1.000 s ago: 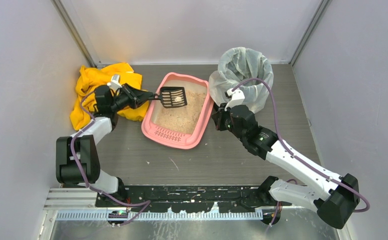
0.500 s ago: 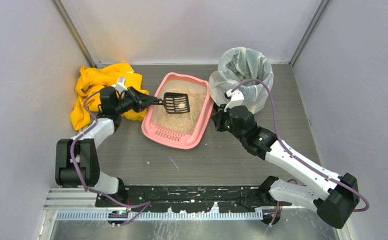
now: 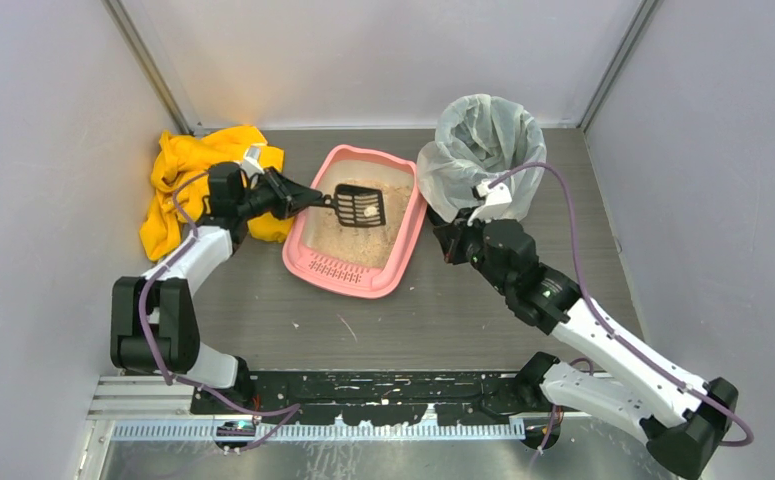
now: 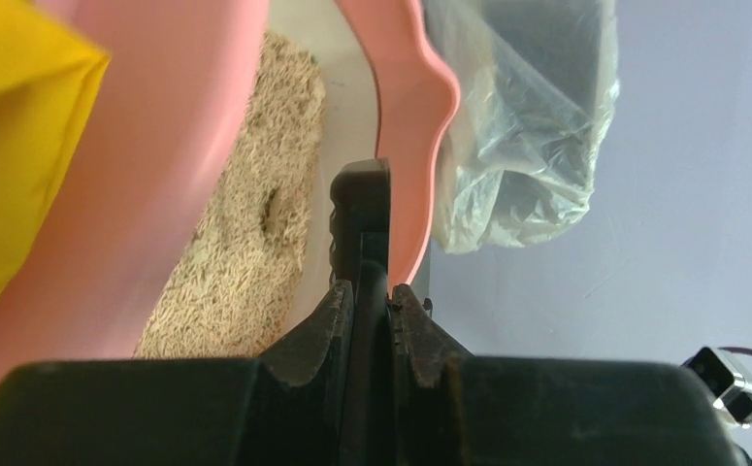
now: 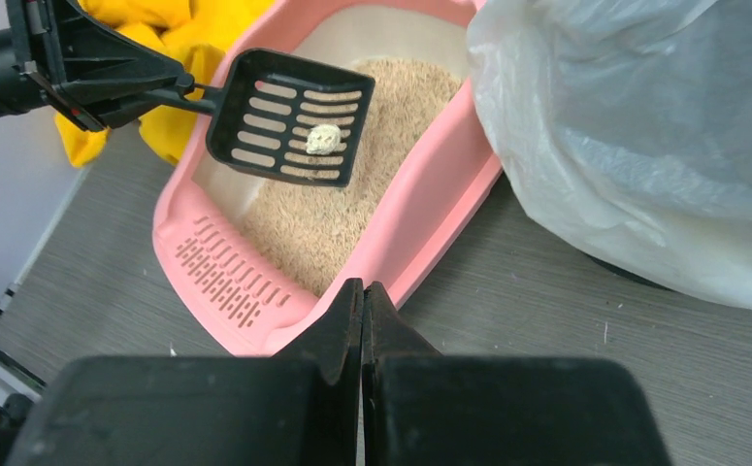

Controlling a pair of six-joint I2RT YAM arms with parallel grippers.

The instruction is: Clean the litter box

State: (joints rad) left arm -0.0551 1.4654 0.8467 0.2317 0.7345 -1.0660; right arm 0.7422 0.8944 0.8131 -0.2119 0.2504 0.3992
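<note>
Pink litter box (image 3: pixel 346 284) beneath black scoop (image 3: pixel 360 205)

Pale grey walls (image 3: pixel 383 50) close the dark grey wood-grain table (image 3: pixel 443 320) on three sides, with metal strips (image 3: pixel 148 70) in both far corners, a faint warm glow (image 3: pixel 253 112) low on the back wall, and a metal plate (image 3: pixel 363 455) along the near edge.

Right of the shallow pink plastic litter box (image 5: pixel 430 238), the clear-lined round bin (image 5: pixel 624 146) is cut off by the right wrist view's edges.
</note>
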